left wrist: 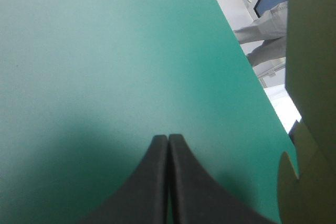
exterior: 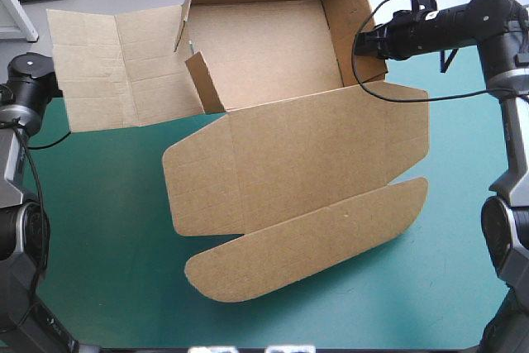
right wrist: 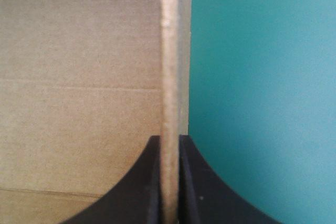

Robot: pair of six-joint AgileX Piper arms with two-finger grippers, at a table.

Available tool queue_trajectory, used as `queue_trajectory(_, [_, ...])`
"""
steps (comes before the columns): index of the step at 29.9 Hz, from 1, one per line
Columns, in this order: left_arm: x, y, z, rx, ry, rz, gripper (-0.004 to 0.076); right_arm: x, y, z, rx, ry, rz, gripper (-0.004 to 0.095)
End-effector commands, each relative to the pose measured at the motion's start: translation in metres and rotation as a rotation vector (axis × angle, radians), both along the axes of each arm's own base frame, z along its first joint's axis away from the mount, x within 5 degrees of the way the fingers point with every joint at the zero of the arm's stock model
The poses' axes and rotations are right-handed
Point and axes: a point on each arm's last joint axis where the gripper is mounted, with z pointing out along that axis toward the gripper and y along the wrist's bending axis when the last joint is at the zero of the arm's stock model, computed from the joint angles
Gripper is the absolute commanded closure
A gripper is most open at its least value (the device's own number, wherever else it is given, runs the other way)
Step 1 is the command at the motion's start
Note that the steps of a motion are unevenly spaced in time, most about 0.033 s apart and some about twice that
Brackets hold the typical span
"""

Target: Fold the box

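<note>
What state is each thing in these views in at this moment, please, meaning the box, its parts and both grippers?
box: part-formed open tray, far and right walls raised.
left side panel: spread outward, not raised.
lid: open, held up above the teal-green cover.
right gripper: shut on the box's right wall.
left gripper: shut, holding nothing.
</note>
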Motion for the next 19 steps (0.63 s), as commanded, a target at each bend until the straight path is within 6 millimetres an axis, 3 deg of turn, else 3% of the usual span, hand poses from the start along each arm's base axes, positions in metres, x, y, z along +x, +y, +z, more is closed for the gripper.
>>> queue_trajectory(1, [-0.024,-0.013,0.042,-0.086,-0.089,-0.079,0.0732,-0.010,0.006,0.028,0.089,-0.095,-0.011,0.0907])
queue_trajectory(19, [-0.043,-0.023,0.067,-0.104,-0.122,-0.088,0.0732,0.020,0.026,-0.009,0.052,-0.038,-0.033,0.0907])
